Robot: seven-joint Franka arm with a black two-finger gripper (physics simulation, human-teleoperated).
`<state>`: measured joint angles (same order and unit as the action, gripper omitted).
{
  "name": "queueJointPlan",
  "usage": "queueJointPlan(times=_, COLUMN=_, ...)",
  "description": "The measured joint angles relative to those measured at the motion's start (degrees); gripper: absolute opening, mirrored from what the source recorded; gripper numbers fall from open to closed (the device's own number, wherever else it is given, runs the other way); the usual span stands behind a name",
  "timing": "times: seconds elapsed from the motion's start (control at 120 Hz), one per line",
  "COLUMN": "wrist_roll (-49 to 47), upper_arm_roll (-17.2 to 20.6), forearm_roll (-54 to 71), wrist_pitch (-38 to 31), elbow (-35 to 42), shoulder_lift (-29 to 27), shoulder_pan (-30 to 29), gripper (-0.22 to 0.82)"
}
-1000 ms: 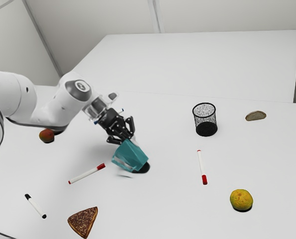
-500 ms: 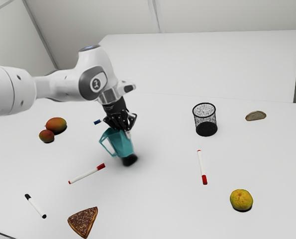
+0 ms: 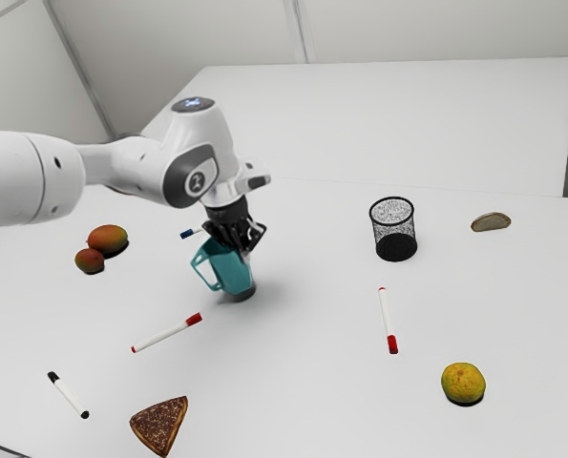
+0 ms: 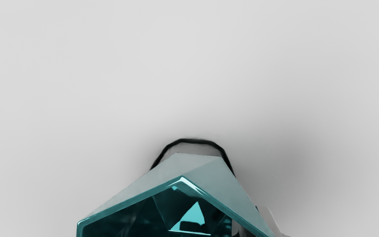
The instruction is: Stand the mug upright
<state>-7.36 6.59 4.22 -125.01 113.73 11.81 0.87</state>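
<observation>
"Pale walls point(image 3: 150, 43) stand behind a white surface point(image 3: 312, 391). Where's the mug?"

"At the exterior view's left, the mug point(image 3: 232, 272), teal, under the hand point(image 3: 241, 253). Its mouth faces up, and its handle point(image 3: 203, 277) points toward the exterior view's left."

"Is the hand wide or narrow?"

"Narrow, holding the mug by its wall: one finger point(image 4: 268, 219) outside, the other inside."

"Is it upright?"

"Close, with a slight lean. Its dark base point(image 3: 241, 296) is down at the surface, but I can't tell whether it touches."

"What's around it?"

"A red-capped marker point(image 3: 167, 333) lies near it on the exterior view's left, and a blue-tipped marker point(image 3: 188, 233) behind. Farther left sit two mangoes point(image 3: 108, 239). Nearer the camera are a black-capped marker point(image 3: 68, 394) and a brown slice point(image 3: 161, 424)."

"And toward the exterior view's right?"

"A mesh bin point(image 3: 394, 234), upright, then a brown half-round thing point(image 3: 491, 222) beyond it. Another red-capped marker point(image 3: 388, 321) lies nearer the camera than the bin, with a yellow fruit point(image 3: 463, 383) nearer again."
</observation>
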Motion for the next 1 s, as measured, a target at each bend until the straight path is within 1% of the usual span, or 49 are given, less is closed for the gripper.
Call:
queueJointPlan(times=0.233, wrist_roll=-1.0, upper_arm_roll=0.0, forearm_roll=0.2, wrist_pitch=-1.0, elbow=-0.1, shoulder_lift=1.7, shoulder_pan=0.0, gripper=-0.18)
queueJointPlan(times=0.408, wrist_roll=-1.2, upper_arm_roll=0.8, forearm_roll=0.0, wrist_pitch=-1.0, elbow=-0.3, shoulder_lift=1.3, shoulder_pan=0.4, gripper=0.21)
queueJointPlan(times=0.475, wrist_roll=-1.2, upper_arm_roll=0.9, forearm_roll=-0.1, wrist_pitch=-0.8, elbow=-0.4, shoulder_lift=0.6, shoulder_pan=0.4, gripper=0.32)
queueJointPlan(times=0.542, wrist_roll=-1.2, upper_arm_roll=0.9, forearm_roll=-0.1, wrist_pitch=-0.6, elbow=-0.4, shoulder_lift=-0.5, shoulder_pan=0.3, gripper=0.39)
queueJointPlan(times=0.633, wrist_roll=-1.2, upper_arm_roll=0.9, forearm_roll=0.0, wrist_pitch=-0.4, elbow=-0.2, shoulder_lift=-2.8, shoulder_pan=0.3, gripper=0.47)
queueJointPlan(times=0.733, wrist_roll=-1.2, upper_arm_roll=0.9, forearm_roll=-0.1, wrist_pitch=0.0, elbow=-0.1, shoulder_lift=-5.6, shoulder_pan=0.4, gripper=0.52)
queueJointPlan(times=0.833, wrist_roll=-1.1, upper_arm_roll=0.7, forearm_roll=0.0, wrist_pitch=1.6, elbow=-1.6, shoulder_lift=-7.6, shoulder_pan=1.0, gripper=0.55)
queueJointPlan(times=1.0, wrist_roll=-0.8, upper_arm_roll=0.5, forearm_roll=0.3, wrist_pitch=7.2, elbow=-6.6, shoulder_lift=-9.2, shoulder_pan=0.9, gripper=0.58)
